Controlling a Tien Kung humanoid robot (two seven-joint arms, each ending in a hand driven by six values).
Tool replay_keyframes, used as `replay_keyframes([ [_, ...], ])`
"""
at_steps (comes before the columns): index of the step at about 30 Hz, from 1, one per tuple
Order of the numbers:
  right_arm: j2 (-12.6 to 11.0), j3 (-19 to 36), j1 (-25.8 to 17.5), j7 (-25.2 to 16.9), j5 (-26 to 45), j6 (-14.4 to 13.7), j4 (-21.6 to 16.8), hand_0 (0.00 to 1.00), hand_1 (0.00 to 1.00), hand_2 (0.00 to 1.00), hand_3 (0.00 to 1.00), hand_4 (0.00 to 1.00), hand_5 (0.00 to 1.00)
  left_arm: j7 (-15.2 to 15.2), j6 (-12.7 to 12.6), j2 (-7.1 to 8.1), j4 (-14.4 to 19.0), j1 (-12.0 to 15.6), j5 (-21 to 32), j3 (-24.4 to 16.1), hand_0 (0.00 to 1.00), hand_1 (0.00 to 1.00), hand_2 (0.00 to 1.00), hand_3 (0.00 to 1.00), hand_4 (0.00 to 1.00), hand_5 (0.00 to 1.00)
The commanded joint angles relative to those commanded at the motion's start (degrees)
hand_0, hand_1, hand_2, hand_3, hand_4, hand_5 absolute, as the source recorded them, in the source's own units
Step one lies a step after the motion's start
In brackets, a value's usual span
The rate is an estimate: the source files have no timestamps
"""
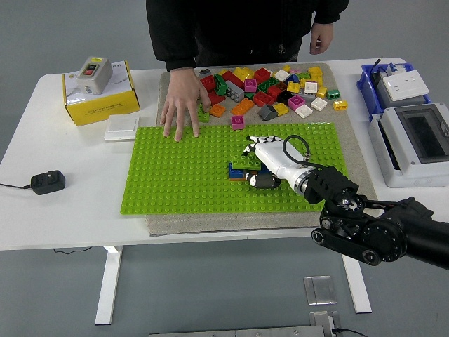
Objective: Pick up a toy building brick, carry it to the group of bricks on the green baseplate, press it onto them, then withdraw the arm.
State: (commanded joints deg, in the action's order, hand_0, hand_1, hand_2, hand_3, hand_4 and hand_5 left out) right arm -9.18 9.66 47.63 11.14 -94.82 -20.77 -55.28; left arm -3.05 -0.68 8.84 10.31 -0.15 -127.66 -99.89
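1. Resting on the green baseplate point(182, 175), right of its centre, a small group of bricks point(237, 170) is seen, with green bricks on top and blue and orange edges showing below.
2. The right hand point(270, 163), white with a black arm behind it, is laid over the right side of that group; its fingers point(254, 149) are curled down onto the bricks, and the thumb is bent beside a dark piece at the group's lower right. Whether a single brick is gripped cannot be told.
3. The baseplate is supported by a grey mat point(217, 222) on the white table point(63, 217).
4. A loose pile of coloured bricks point(270, 88) is spread on the mat beyond the baseplate's far edge.
5. A person's hand point(182, 105) is pressed flat, fingers spread, on the baseplate's far left corner; the other hand point(321, 36) is held off the table.
6. A yellow box point(99, 95), a black plug point(46, 182) and grey and blue equipment point(405, 119) are noted at the table's sides.
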Motion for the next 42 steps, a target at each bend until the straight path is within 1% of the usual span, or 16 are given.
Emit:
replay_keyframes([
  [20,0.20,-0.09,-0.04,-0.25,0.17,-0.17,-0.22,0.972,0.963,0.992,0.681,0.474,0.366,0.24,-0.48,-0.03,0.00,-0.11,0.09,-0.02,0.615,0.609,0.515,0.635,0.240,0.757],
  [27,0.27,-0.09,-0.08,-0.25,0.18,-0.23,-0.27,0.974,0.965,0.997,0.700,0.489,0.361,0.27,-0.57,-0.08,0.00,-0.12,0.32,0.23,0.615,0.609,0.513,0.632,0.233,0.754],
  [42,0.35,-0.13,-0.25,-0.25,0.21,-0.29,-0.42,0.979,0.970,0.998,0.704,0.499,0.365,0.38,-0.80,-0.14,0.00,-0.15,0.84,0.72,0.615,0.609,0.510,0.625,0.216,0.747],
])
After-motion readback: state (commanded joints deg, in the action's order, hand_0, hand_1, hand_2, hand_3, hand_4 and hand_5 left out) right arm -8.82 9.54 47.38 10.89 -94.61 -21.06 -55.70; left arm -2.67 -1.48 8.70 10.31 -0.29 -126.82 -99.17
